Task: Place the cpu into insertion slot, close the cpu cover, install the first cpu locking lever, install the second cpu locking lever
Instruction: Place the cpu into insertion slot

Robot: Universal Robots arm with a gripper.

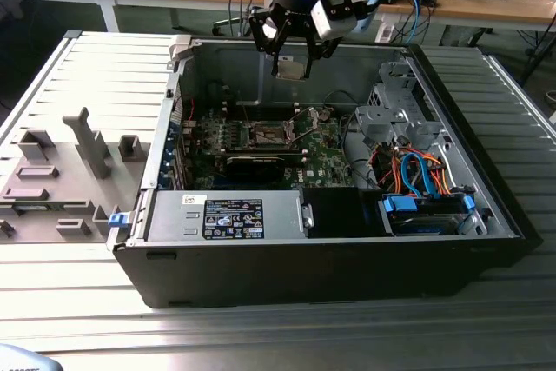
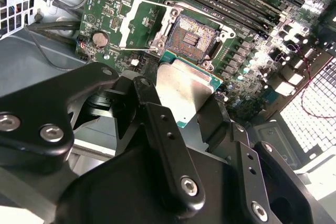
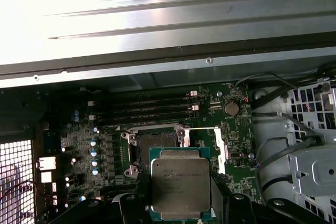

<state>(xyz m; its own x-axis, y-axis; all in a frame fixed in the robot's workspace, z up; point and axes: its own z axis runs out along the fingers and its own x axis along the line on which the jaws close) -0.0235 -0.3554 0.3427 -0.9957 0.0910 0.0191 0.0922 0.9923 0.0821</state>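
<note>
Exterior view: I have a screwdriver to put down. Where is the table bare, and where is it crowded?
Bare: the ribbed table strip in front of the computer case, and the slats beyond the grey fixture blocks. Crowded: inside the case, cables and motherboard under the tool holding the cpu.

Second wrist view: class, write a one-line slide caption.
Claw grips the cpu near the empty insertion slot, cpu cover swung open.

Cpu (image 3: 180, 184): silver-grey top, green rim.
Insertion slot (image 3: 156, 141): dark centre, silver frame.
Circuit board (image 3: 100, 124): green, with black strips.
Gripper (image 1: 290, 65): black.
Computer case (image 1: 304, 275): black outside, grey within.
Cables (image 1: 415, 171): orange and blue.
Surface (image 1: 261, 332): grey, ribbed.
</note>
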